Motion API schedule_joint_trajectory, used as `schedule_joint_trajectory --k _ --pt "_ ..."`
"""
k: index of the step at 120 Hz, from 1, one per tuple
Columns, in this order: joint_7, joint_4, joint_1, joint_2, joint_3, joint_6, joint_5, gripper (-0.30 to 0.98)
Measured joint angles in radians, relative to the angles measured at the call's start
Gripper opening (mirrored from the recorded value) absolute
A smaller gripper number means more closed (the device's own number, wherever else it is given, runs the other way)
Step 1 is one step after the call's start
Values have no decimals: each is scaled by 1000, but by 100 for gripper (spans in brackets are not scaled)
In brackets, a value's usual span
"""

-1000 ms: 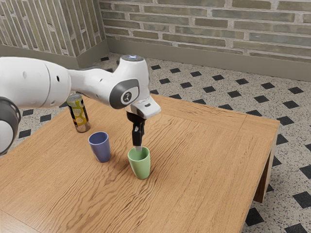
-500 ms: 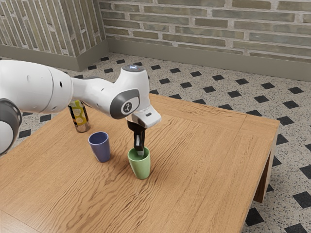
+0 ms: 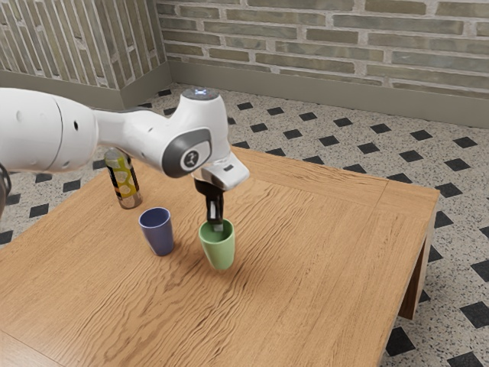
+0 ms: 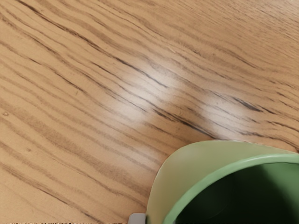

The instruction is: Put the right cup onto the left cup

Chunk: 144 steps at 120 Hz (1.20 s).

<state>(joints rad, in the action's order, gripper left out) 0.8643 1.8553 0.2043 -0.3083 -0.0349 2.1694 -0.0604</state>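
Fingers [image 3: 218, 227] of ours pinch one wall of the smooth, pale green tapered cup [image 3: 219, 248], which hangs beneath them, slightly tilted. Nearby, on their arm-base side, stands the smooth dark blue tapered cup [image 3: 159, 233]. Our off-centre hold could let the green one swing; carried too low, it might topple the blue.

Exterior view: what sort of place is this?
A rendered indoor room, perhaps a kitchen or dining area; the exact use isn't clear. Shown by the brick wall, the speckled floor patterned with black diamonds, and the wooden table.
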Motion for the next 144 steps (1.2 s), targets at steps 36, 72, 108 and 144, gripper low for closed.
schedule_joint_trajectory --k 36,72,108,144 --pt "-30 0 -168 126 107 -63 -24 -10" --pt "-36 12 -252 169 94 -154 -38 -10" --pt "-14 -18 -257 171 47 -194 -81 -10" --pt "21 -78 -258 126 20 -210 -132 -10"
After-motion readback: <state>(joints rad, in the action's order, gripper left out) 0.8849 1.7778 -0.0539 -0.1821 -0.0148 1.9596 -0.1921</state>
